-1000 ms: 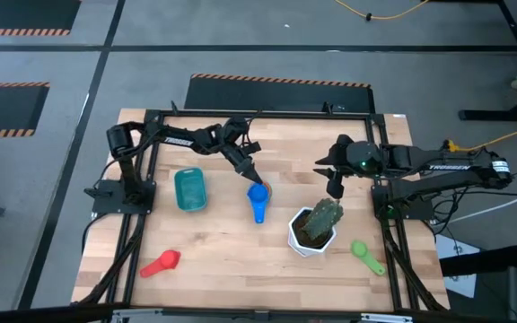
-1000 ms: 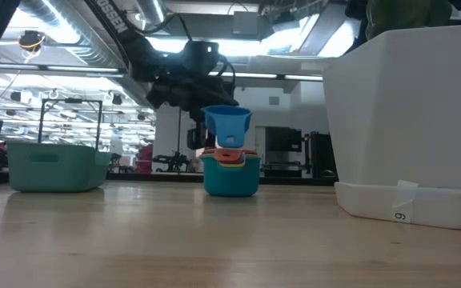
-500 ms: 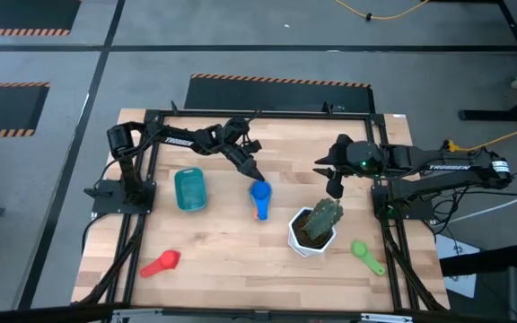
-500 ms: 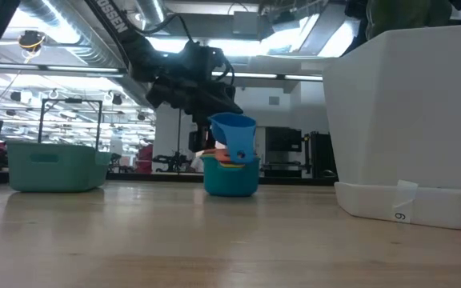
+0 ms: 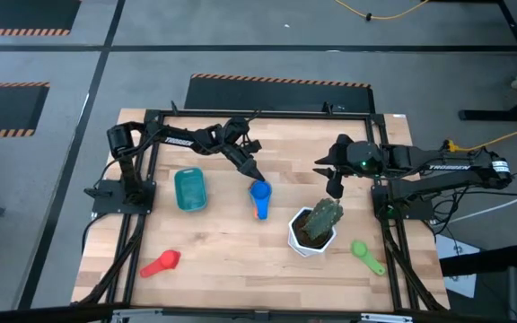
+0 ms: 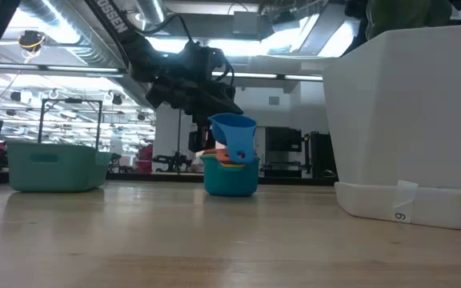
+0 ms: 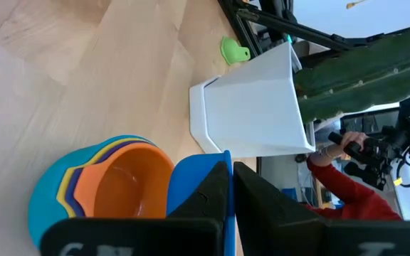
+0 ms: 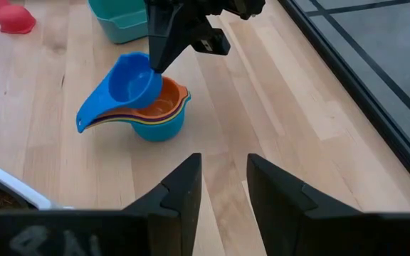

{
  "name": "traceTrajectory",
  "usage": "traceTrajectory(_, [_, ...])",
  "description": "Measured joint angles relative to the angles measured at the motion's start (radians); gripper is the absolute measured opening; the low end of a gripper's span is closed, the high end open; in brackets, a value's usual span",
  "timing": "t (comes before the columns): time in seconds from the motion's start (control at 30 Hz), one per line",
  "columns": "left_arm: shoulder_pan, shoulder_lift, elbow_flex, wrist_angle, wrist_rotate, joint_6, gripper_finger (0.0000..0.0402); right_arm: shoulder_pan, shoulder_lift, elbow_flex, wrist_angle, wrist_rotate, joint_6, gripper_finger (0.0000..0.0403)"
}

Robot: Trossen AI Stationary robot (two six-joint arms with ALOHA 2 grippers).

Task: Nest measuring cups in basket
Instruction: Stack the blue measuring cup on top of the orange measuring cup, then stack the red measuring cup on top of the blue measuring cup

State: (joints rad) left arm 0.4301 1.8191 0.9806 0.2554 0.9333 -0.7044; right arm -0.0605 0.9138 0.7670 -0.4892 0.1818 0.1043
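Left tool (image 5: pixel 250 173) is pinching the rim of a blue measuring cup (image 8: pixel 135 84), its dark fingers (image 7: pixel 223 203) pressed together on the cup wall. It is holding that cup tilted over the stack of nested cups (image 6: pixel 230 174), low enough that it is partly sitting in the orange cup (image 7: pixel 123 188) on top of the stack, with its handle sloping down past the stack's side. The stack is standing on the table (image 5: pixel 232 242) between the basket (image 5: pixel 189 190) and the white pot (image 5: pixel 308 235), closer to the pot, with clear gaps on both sides. The basket is sitting upright, well apart from the stack. A red cup (image 5: pixel 162 263) is lying near the table's front edge on the basket's side; a green cup (image 5: pixel 365 255) is lying just beyond the pot, away from the stack. Right tool (image 5: pixel 334 187) is hovering beside the pot's far side, fingers (image 8: pixel 181 203) spread and holding nothing
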Motion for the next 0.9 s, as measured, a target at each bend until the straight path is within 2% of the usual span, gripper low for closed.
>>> traceTrajectory(0.17, [0.000, 0.000, 0.000, 0.000, 0.001, 0.007, 0.0016, 0.000, 0.000, 0.000, 0.000, 0.000, 0.000, 0.0117])
traceTrajectory(0.5, [0.007, 0.000, 0.000, 0.000, -0.038, 0.008, 0.0086, 0.000, 0.000, 0.000, 0.000, -0.002, 0.000, 0.0117])
traceTrajectory(0.9, [0.091, 0.000, 0.000, 0.007, -0.070, 0.009, 0.0085, 0.000, 0.000, 0.000, -0.001, -0.002, 0.000, 0.0117])
